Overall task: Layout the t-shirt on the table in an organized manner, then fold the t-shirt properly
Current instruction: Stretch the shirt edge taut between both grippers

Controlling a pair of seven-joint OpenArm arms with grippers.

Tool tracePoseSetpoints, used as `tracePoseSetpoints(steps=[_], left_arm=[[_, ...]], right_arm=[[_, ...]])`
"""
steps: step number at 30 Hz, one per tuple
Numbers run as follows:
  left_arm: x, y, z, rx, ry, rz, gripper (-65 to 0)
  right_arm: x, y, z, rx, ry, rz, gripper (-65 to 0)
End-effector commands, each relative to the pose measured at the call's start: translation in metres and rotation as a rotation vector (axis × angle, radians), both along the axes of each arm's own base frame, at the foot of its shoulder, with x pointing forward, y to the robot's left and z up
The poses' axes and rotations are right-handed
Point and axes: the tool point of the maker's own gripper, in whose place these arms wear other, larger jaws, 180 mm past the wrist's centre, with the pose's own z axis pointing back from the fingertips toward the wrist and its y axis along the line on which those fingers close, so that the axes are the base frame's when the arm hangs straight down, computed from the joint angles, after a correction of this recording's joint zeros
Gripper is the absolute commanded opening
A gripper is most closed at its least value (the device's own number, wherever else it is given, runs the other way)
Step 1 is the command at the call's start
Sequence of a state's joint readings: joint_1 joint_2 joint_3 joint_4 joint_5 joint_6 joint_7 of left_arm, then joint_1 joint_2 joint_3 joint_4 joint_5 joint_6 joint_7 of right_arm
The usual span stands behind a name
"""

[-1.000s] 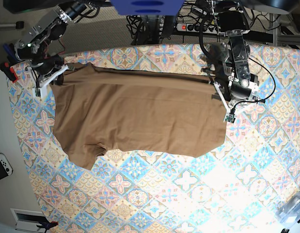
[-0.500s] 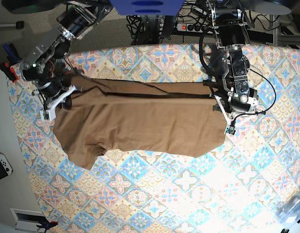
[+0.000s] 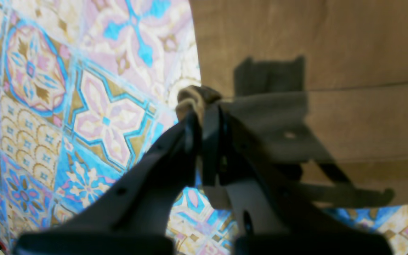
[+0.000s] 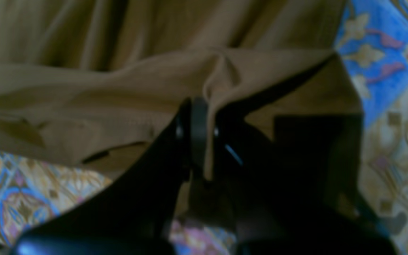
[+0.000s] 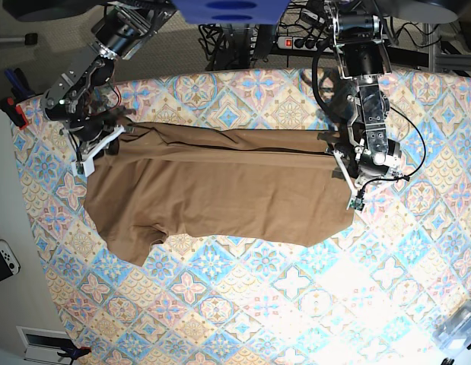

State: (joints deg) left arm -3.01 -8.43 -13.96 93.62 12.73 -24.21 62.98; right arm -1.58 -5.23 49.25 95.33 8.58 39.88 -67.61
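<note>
Patterned cloth in pastel blue, pink and cream is covering the table (image 5: 296,304), which is filling nearly the whole overhead view, with cables and a power strip (image 5: 300,42) running behind its far edge. One tan-brown t-shirt (image 5: 220,190) is lying across the upper middle of the table, stretching from about nine o'clock to three o'clock, its top strip doubled over along a long crease. Two arms are working it. The left gripper (image 5: 334,152), at three o'clock, is pinching the shirt's edge between fully closed jaws; its wrist camera is showing a small wad of cloth bunching at the tips. The right gripper (image 5: 117,137), at ten o'clock, is likewise clamping a puckered ridge of fabric. From here, the likely trouble is uneven pulling: if one arm is travelling further than the other, the crease could skew or wrinkle, and the thin pinch on either side could slip free, dropping that corner. Counting: one shirt, one table, two grippers, both gripping cloth.
</note>
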Motion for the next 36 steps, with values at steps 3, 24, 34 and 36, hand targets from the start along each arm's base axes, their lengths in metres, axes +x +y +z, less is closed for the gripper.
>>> tracePoseSetpoints(steps=[3, 24, 34, 36], left_arm=[[0.011, 0.004, 0.012, 0.013, -0.048, 0.001, -65.0], [0.015, -0.025, 0.073, -0.010, -0.265, -0.032, -26.7], [-0.011, -0.043, 0.064, -0.054, -0.342, -0.099, -25.8], [-0.016, -0.043, 0.060, -0.055, -0.331, -0.100, -25.8]], right_arm=[[0.013, -0.003, 0.013, -0.005, -0.064, -0.001, -65.0], [0.023, -0.021, 0.070, -0.142, -0.204, -0.015, -31.4], [-0.023, -0.084, 0.060, -0.150, -0.156, -0.255, -31.6], [-0.034, -0.092, 0.051, -0.134, -0.132, -0.297, -31.6]])
